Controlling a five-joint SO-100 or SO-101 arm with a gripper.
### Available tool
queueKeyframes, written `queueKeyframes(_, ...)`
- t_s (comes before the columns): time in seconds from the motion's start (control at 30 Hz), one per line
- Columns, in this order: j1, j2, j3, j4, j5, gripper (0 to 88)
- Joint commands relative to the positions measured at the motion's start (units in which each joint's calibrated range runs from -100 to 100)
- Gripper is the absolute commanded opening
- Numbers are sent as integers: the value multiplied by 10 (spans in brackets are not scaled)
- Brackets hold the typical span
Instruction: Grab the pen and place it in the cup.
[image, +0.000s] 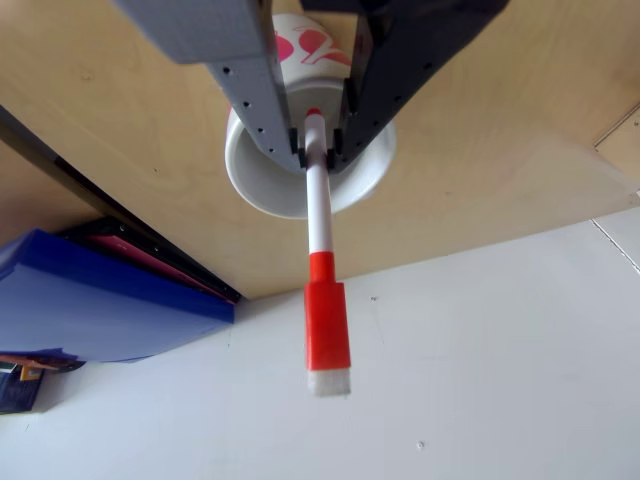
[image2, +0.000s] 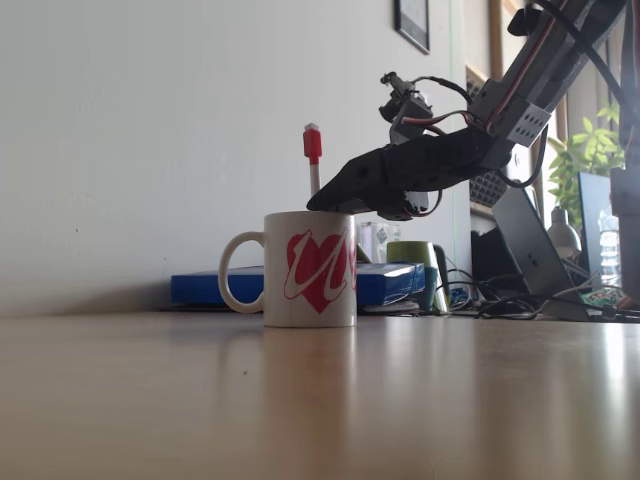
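We note end effector (image: 316, 150) clamped on pen (image: 319, 215) near its small red end, pen upright w/ cap up, directly over cup (image2: 310, 268) on tabletop (image2: 320, 400).

A plain white wall (image2: 150, 140) rises behind the pale wooden tabletop (image2: 300, 400); a dark picture frame (image2: 412, 22) hangs at 12 o'clock in the fixed view; a blue folder (image2: 300, 285) lies behind; at 3 o'clock a leafy plant (image2: 590, 150) catches daylight above tangled cables (image2: 500, 300).
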Motion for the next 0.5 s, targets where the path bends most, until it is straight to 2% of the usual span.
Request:
queueKeyframes(0.0,2,-1,-15,-10,2,17)
queueKeyframes(0.17,2,-2,-14,-10,2,22)
queueKeyframes(0.33,-2,-2,-8,-8,-1,133)
queueKeyframes(0.47,-3,-1,-7,-7,1,138)
